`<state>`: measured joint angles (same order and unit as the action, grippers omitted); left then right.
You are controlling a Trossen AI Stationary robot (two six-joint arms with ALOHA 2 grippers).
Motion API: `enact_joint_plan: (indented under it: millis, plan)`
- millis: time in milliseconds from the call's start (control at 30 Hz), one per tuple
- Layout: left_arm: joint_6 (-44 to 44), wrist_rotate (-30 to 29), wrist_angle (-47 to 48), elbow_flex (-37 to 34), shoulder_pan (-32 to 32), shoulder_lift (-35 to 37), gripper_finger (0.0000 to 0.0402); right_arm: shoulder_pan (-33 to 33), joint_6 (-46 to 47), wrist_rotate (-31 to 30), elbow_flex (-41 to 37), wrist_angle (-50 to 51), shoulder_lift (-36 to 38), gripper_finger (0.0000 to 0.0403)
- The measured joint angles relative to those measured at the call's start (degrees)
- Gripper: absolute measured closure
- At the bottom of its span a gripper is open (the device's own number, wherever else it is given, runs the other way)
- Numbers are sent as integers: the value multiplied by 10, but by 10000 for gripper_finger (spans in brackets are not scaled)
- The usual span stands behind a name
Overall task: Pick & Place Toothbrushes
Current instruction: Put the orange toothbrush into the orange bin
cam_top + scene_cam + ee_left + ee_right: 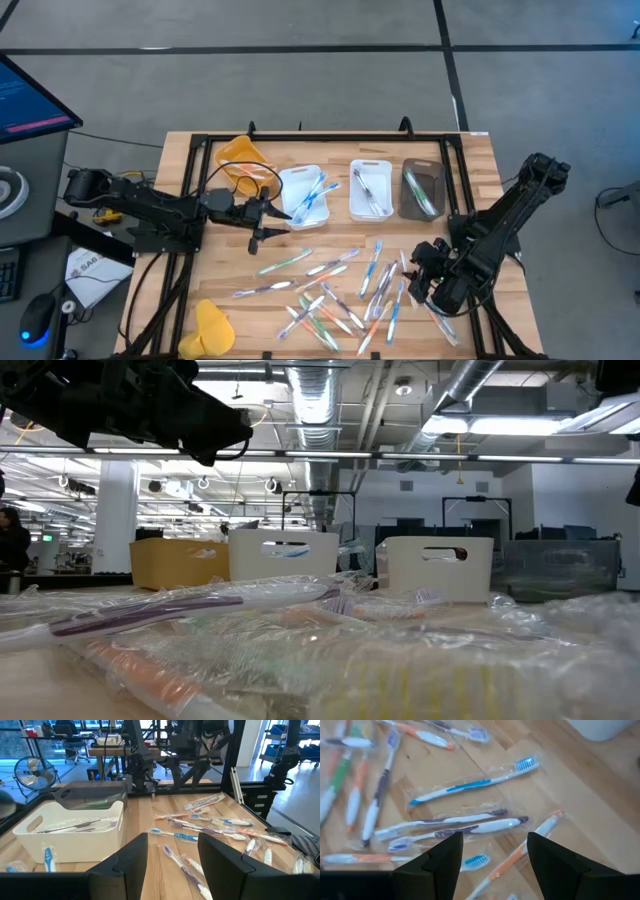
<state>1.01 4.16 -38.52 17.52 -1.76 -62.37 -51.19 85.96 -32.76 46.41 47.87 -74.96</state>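
Tabletop: toothbrushes lengthwise mostly diagonal

Left arm stretched in from the counter's left edge, forearm level, left gripper hanging over the boards toward the counter's middle, fingers parted with nothing between them. Right arm folded in from the counter's right edge, elbow raised, wrist tipped steeply down, right gripper low over the counter's near right part, fingers part open and empty.
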Motion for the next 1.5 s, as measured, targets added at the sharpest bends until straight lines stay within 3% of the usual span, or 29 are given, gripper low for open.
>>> enact_joint_plan:
  millis: [300, 567, 933, 1500]
  plan:
    - [0, 0, 0, 0, 0, 0, 233, 16, 26, 67, 0, 12, -86, 187]
    - [0, 0, 0, 0, 0, 0, 233, 49, 34, 137, 0, 20, -98, 187]
    - [2, 0, 0, 0, 0, 0, 233, 56, 60, 136, 0, 9, -99, 187]
    - [2, 0, 0, 0, 0, 0, 233, 65, 61, 152, 0, -5, -174, 187]
